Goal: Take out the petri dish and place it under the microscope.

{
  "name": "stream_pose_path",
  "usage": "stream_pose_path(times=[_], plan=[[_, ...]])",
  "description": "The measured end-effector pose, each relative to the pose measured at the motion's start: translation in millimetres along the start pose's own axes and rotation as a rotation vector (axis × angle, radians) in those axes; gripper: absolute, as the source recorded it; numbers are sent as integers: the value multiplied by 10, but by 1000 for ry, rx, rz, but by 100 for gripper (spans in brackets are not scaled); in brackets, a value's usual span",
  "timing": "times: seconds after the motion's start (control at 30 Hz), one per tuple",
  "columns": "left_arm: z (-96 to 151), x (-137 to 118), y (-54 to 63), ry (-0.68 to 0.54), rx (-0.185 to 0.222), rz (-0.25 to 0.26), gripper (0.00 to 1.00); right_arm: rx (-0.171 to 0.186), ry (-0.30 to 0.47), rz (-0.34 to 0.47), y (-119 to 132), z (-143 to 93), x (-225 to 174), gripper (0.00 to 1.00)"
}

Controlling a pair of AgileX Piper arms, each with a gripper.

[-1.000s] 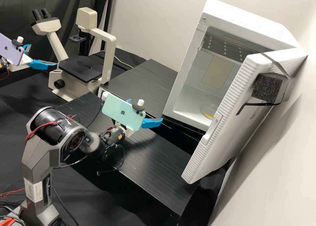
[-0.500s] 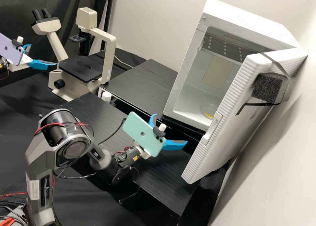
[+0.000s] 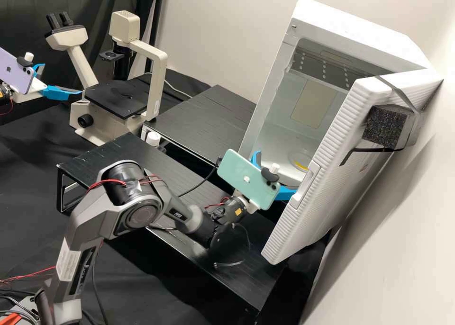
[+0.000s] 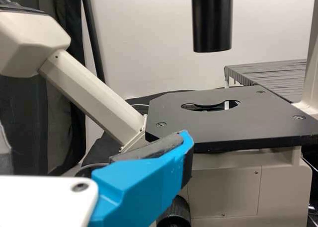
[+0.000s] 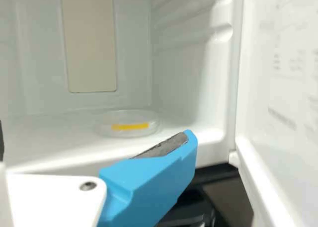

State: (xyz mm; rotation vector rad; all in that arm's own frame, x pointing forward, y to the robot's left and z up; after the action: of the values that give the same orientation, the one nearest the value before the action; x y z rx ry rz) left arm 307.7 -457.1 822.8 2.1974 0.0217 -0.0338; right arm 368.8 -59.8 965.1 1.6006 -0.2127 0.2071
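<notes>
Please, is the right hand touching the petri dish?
Apart. The high view shows bare white cabinet floor between the right hand and the petri dish, which lies deeper inside.

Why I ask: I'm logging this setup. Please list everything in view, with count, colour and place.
petri dish: one, clear with a yellow strip, on the cabinet's floor
cabinet: one, white, door open, beside the wall
foam block: one, dark grey, strapped to the door
microscope: one, cream and black, near the left gripper
platforms: two, black, between microscope and cabinet
phones: two, mint green and purple, one by each gripper
cloth: count unclear, black, below and behind
wires: several, red and black, along the arms
arms: two, dark grey
left gripper: one, white with blue fingers, beside the microscope
right gripper: one, same colours, at the cabinet's opening
</notes>
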Motion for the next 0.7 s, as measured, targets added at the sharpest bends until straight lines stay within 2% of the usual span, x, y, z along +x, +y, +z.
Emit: stream_pose_path(times=[0.23, 0.5, 0.63, 0.7], plan=[[0, 0, 0, 0, 0, 0, 100, 1, -34, -51, 82, 85, 441, 100], [0, 0, 0, 0, 0, 0, 100, -46, -47, -65, 219, 94, 813, 100], [0, 0, 0, 0, 0, 0, 100, -50, -36, -93, 219, 94, 923, 100], [0, 0, 0, 0, 0, 0, 100, -70, -29, -111, 195, 90, 962, 100]])
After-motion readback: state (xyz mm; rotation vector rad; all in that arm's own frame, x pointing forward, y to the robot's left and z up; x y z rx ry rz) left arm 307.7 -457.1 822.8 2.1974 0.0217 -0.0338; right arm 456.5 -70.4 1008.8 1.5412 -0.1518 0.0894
